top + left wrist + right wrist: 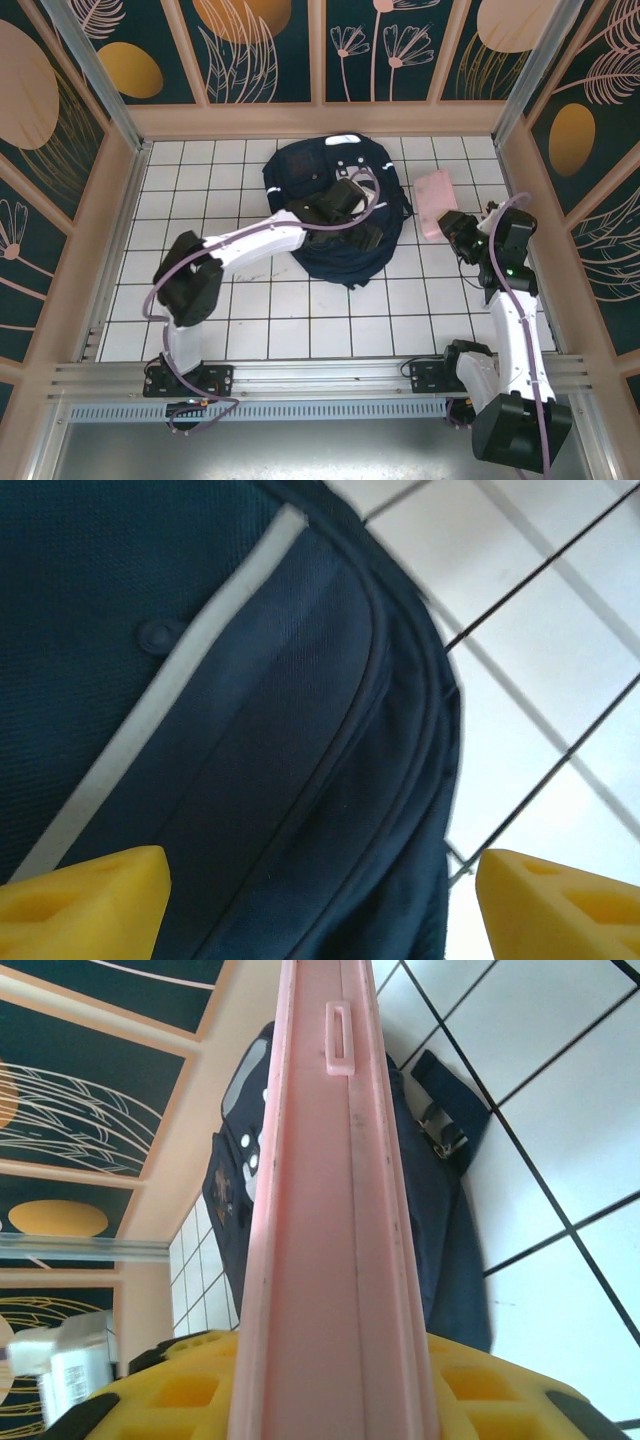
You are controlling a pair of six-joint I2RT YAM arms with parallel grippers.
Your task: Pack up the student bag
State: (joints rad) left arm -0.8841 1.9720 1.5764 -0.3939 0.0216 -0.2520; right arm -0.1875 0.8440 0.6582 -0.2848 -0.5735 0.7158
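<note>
The left gripper has its yellow fingers spread wide with nothing between them. It hangs close over the bag, above a curved seam and a white stripe in the navy cloth, near the bag's edge where the white tiles begin. From above, this gripper sits over the middle of the bag, and its arm reaches in from the near left. The right gripper is clamped on a pink case, which runs edge-on up from between its yellow fingers; a small clasp shows near the case's far end. Behind the case lies the bag, with a black strap and buckle on its right. In the top view the right gripper holds the case by its near end at the right of the table, just beside the bag's right side; whether the two touch I cannot tell. The bag lies flat at the far middle of the tiled table, well apart from both arm bases.
</note>
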